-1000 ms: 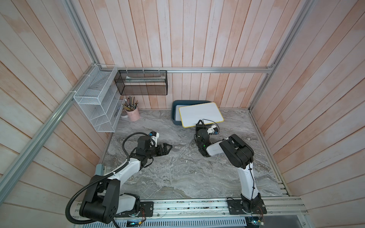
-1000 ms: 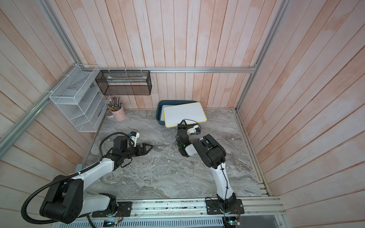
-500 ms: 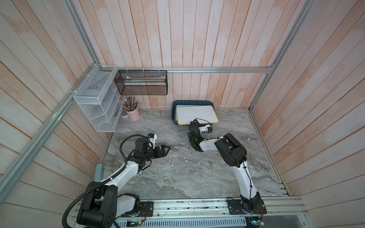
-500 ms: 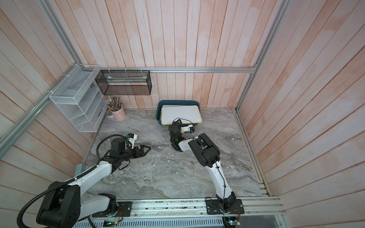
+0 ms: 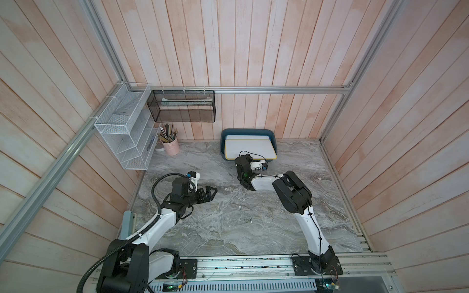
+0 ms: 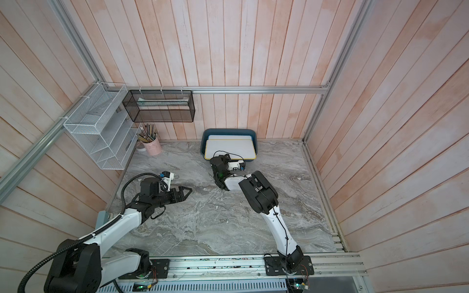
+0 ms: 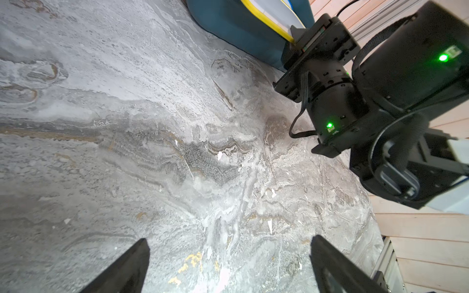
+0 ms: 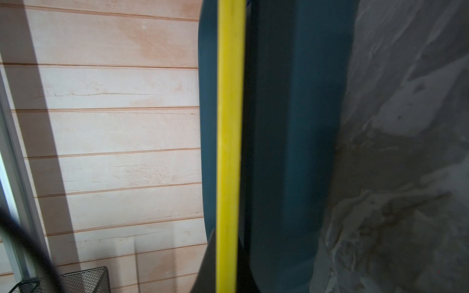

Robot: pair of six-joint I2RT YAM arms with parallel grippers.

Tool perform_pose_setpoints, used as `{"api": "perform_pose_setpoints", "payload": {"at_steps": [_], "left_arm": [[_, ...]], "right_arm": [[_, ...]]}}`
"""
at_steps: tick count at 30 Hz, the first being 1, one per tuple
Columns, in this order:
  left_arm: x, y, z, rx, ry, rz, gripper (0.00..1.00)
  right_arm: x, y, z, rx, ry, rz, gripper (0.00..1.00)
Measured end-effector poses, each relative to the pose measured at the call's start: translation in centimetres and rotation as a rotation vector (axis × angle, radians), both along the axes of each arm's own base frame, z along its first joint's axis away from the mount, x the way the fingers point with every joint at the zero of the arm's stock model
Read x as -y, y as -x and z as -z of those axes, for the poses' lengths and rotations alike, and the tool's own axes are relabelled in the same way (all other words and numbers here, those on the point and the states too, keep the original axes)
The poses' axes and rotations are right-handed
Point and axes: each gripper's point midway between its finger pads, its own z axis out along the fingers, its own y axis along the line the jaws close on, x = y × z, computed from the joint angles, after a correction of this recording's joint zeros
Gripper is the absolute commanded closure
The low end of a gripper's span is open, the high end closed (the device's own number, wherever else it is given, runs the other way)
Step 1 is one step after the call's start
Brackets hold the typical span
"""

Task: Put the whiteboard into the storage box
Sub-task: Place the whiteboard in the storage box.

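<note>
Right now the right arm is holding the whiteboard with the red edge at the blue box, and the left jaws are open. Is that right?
Not quite. The edge of the whiteboard is yellow, not red, as the right wrist view shows. The rest is right: the right gripper holds it at the blue storage box, and the left gripper has its jaws open.

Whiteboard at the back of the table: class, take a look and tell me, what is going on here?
The right gripper has its fingers shut on the near edge of the yellow-rimmed whiteboard, holding it over the teal storage box, where another whiteboard already lies. The held edge sits above the box's front wall, not yet released. The left gripper hangs open and empty over the marble table.
</note>
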Motion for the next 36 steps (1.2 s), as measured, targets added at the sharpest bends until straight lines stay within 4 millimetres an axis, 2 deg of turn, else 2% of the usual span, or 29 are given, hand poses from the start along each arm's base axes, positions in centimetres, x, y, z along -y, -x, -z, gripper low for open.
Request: {"api": "perform_pose_setpoints", "payload": {"at_steps": [4,5,11,16,21,26,31,33,36], "left_arm": [[0.0,-0.1,0.0,0.001,0.0,0.0,0.0],[0.0,-0.1,-0.1,0.001,0.0,0.0,0.0],[0.0,0.0,0.0,-0.001,-0.001,-0.001,0.0],[-0.1,-0.1,0.0,-0.004,-0.005,-0.006,0.0],[-0.1,-0.1,0.0,-0.003,-0.002,-0.009,0.0],[-0.1,-0.5,-0.5,0.012,0.013,-0.022,0.0],[-0.3,-0.1,-0.4,0.016,0.023,-0.041,0.0],[-0.6,0.1,-0.6,0.024,0.018,-0.055,0.0],[-1.1,0.4,-1.4,0.058,0.022,-0.083,0.0]], "right_arm": [[-0.5,-0.9,-0.7,0.009,-0.011,-0.01,0.57],[-0.6,-1.2,-1.0,0.013,-0.013,-0.018,0.55],[-0.7,-2.5,-1.2,0.018,-0.036,-0.082,0.48],[-0.2,-1.6,-1.5,0.001,-0.032,-0.165,0.43],[-0.6,-1.1,-1.6,-0.009,-0.061,-0.335,0.43],[-0.5,-2.5,-2.2,-0.032,-0.066,-0.49,0.42],[-0.3,-5.0,-4.5,-0.023,-0.065,-0.595,0.38],[-0.6,-5.0,-4.8,-0.021,-0.068,-0.632,0.38],[-1.8,-4.3,-4.1,-0.067,-0.069,-0.707,0.37]]}}
